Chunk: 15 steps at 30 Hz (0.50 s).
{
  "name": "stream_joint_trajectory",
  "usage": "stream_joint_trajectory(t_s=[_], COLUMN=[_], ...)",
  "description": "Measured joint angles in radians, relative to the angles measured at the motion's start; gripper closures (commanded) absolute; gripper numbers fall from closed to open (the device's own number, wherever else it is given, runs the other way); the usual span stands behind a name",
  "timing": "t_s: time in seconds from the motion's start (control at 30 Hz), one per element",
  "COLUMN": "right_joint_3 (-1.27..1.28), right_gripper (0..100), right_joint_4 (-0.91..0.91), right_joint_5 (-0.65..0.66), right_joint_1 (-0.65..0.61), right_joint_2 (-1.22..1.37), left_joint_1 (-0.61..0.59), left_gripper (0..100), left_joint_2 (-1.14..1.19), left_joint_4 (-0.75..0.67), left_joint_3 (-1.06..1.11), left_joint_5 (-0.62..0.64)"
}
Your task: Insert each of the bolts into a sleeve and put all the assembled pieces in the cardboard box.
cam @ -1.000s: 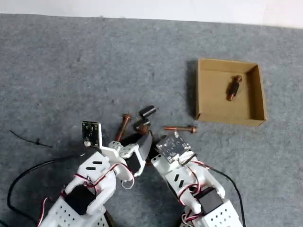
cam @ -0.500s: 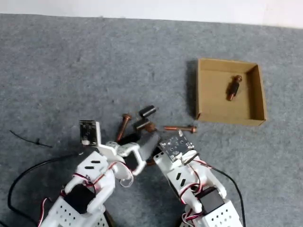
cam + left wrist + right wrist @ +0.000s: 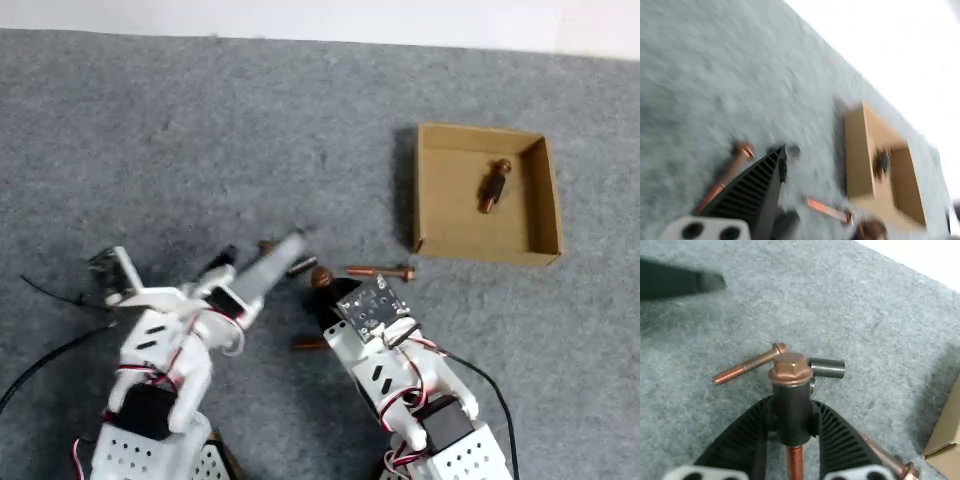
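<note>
**Q:** Which step does the figure show, and how is it best carried out?

**A:** The right gripper (image 3: 791,414) is clenched on a black sleeve (image 3: 790,397). A bolt (image 3: 787,367) is seated through the sleeve, head uppermost, with its threaded shank hanging between the ribbed fingers (image 3: 840,440). By judgement, this piece is assembled and the carry to the cardboard box (image 3: 485,257) is due. The grip lies on the sleeve alone, so the head should be kept upward or the bolt may slide out. Lifting first would clear the loose bolt (image 3: 380,271) that lies between the gripper and the box, and then the box's near wall. The release belongs low over the bare floor, beside the finished piece (image 3: 494,186) already inside. The left gripper (image 3: 272,262) hangs over the remaining parts. It holds nothing.

**Q:** What materials and shapes are involved?

**A:** The bolts are copper-coloured metal, each with a flanged hexagonal head and a threaded shank. The sleeves are short, smooth, dark cylinders, likely to roll when laid down. A spare sleeve (image 3: 827,367) lies on its side just beside another bolt (image 3: 747,365). The grey covering (image 3: 200,140) looks felt-like and napped, which probably damps rolling. The box is shallow, open-topped brown card with low walls.
</note>
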Motion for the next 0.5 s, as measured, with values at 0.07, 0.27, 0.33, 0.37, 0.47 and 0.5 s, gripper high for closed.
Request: stream_joint_trajectory(t_s=[0.07,0.27,0.33,0.37,0.47,0.5], right_joint_3=[0.000,0.000,0.000,0.000,0.000,0.000], right_gripper=[98.8,98.8,98.8,98.8,98.8,98.8], right_joint_4=[0.000,-0.044,-0.071,-0.083,-0.103,-0.107], right_joint_5=[0.000,0.000,0.000,0.000,0.000,0.000], right_joint_1=[0.009,0.130,0.183,0.204,0.255,0.265], right_joint_2=[0.000,0.000,0.000,0.000,0.000,0.000], left_joint_1=[-0.061,-0.163,-0.176,-0.181,-0.189,-0.189], left_gripper=[41,41,41,41,41,41], left_joint_2=[0.000,0.000,0.002,0.000,0.000,0.000], left_joint_4=[-0.015,-0.127,-0.176,-0.201,-0.229,-0.232], left_joint_3=[0.000,0.043,0.068,0.068,0.071,0.071], left_joint_5=[0.006,0.009,0.009,0.009,0.009,0.009])
